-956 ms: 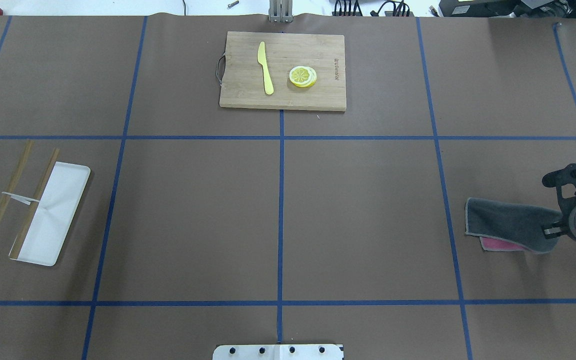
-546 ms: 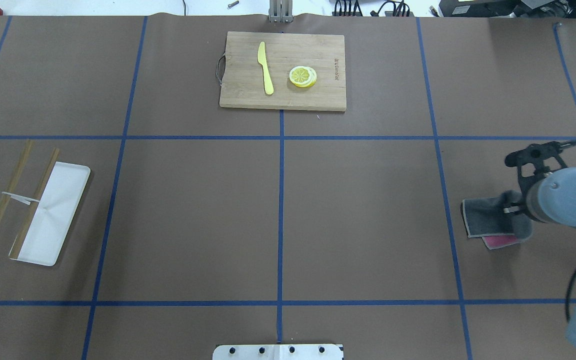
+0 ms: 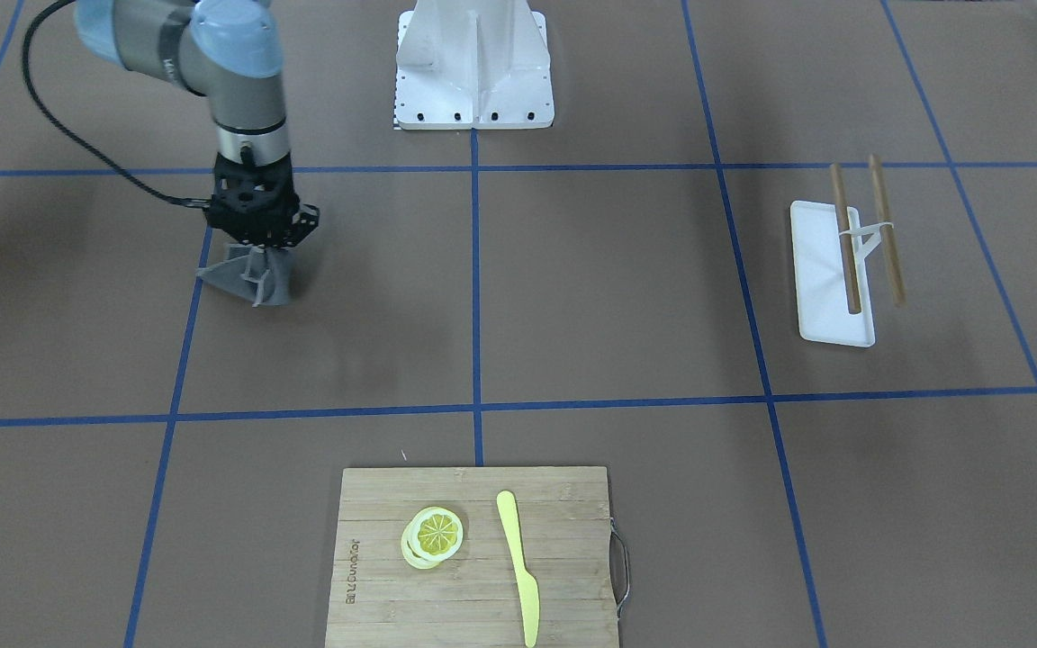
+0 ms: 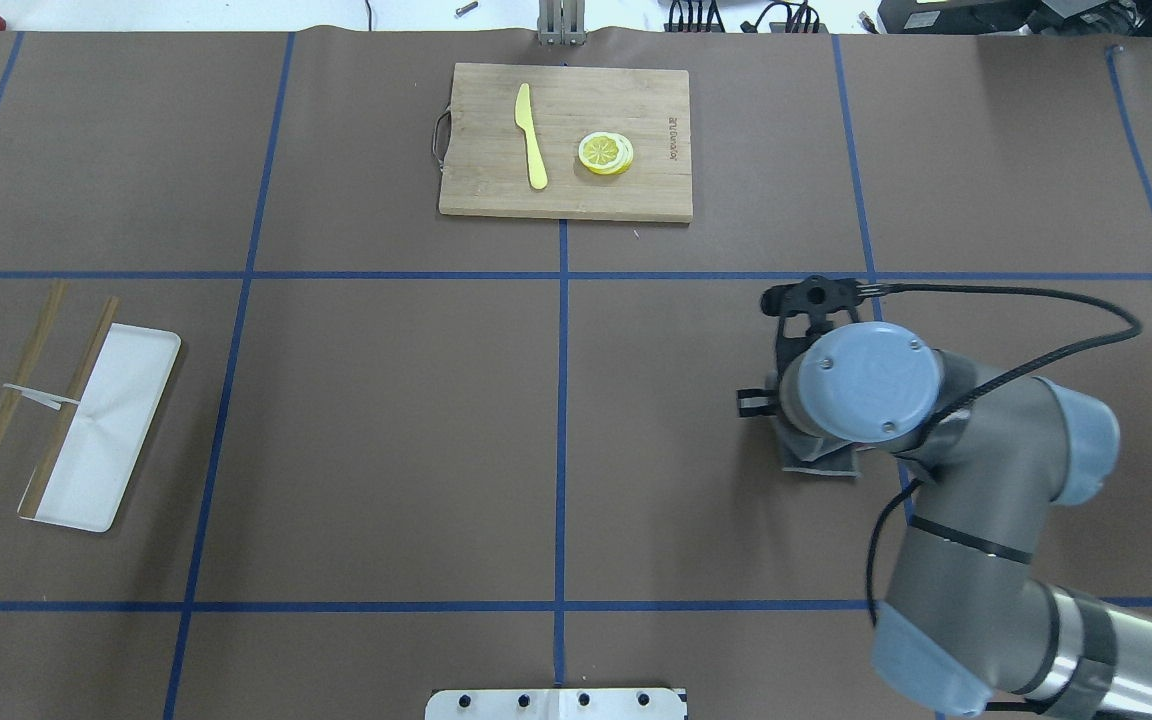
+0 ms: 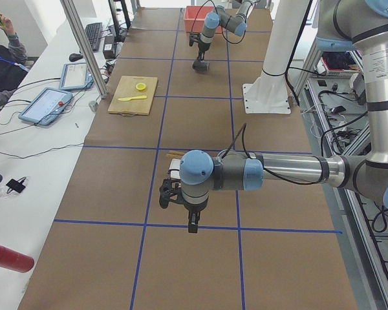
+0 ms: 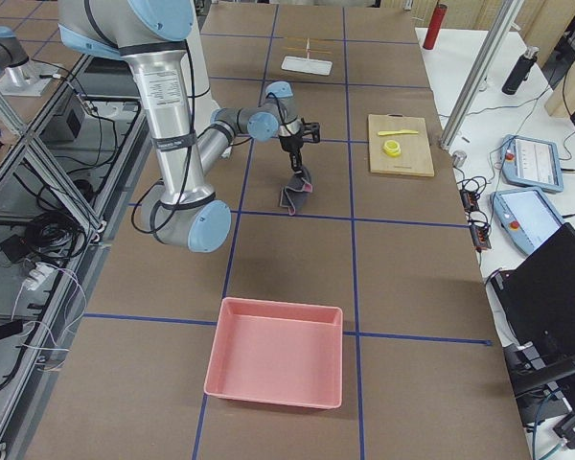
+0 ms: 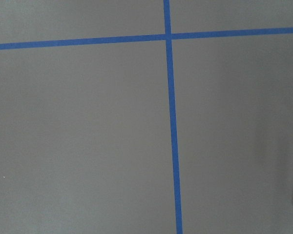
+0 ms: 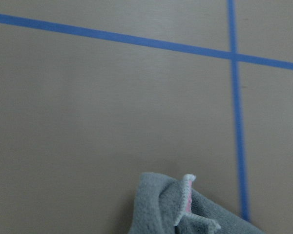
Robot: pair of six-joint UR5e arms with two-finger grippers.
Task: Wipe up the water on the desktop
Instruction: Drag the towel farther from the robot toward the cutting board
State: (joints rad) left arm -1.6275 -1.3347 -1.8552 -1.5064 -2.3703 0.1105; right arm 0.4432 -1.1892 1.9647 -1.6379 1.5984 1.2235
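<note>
**Seen from the operators' side of the surface.**

- **Nearest:** a bamboo cutting board (image 3: 563,540) carries lemon slices (image 3: 433,535) and a yellow knife (image 3: 518,567). It sits at the edge, well apart from the work.
- **Beyond it:** the desktop (image 4: 386,420) is the brown surface gridded with blue tape. No wet patch can be made out in any view, so the spot to be wiped is uncertain.
- **Farther on:** the right hand (image 3: 257,259) points down at a slight tilt, clenched on a grey cloth (image 3: 253,281).
  - The cloth is pinched at its top and hangs as a wad. Its lower folds apparently rest on the surface just beside a tape line.
  - This hold probably suits pressing and dragging the wad.
  - The fingers stand close together with only fabric between them.
- **Toward the other end:** a white tray (image 3: 820,288) has two chopsticks (image 3: 845,243) laid over it.
- **Farthest:** the robot's white base plate (image 3: 473,72).
- **Past the tray:** the left hand (image 5: 191,223) hovers over bare surface. It shows only in the end-on view, so I cannot tell whether it is released or clenched.
</note>
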